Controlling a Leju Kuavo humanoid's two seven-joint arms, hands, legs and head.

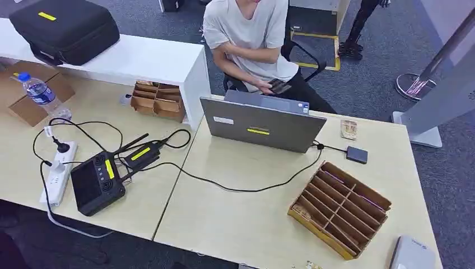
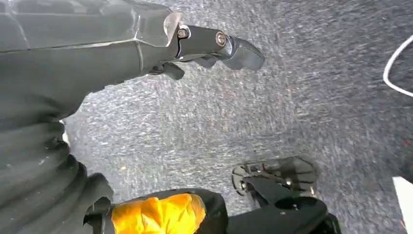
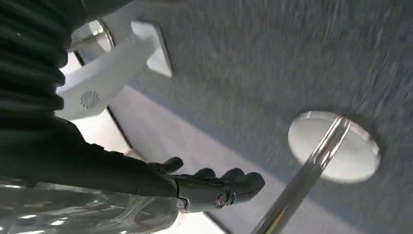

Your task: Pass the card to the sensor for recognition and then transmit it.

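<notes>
Two hands hang over grey carpet, holding nothing — the left hand (image 2: 214,46) with fingers loosely extended, the right hand (image 3: 214,187) likewise. On the worktop (image 1: 252,218), a card (image 1: 348,129) lies near the far edge, beside the laptop (image 1: 260,124) — the slotted cardboard tray (image 1: 340,208) sits near the front edge.

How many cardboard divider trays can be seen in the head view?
2: one cardboard tray on the table near the right edge; another cardboard tray farther back, beside the white counter.
</notes>
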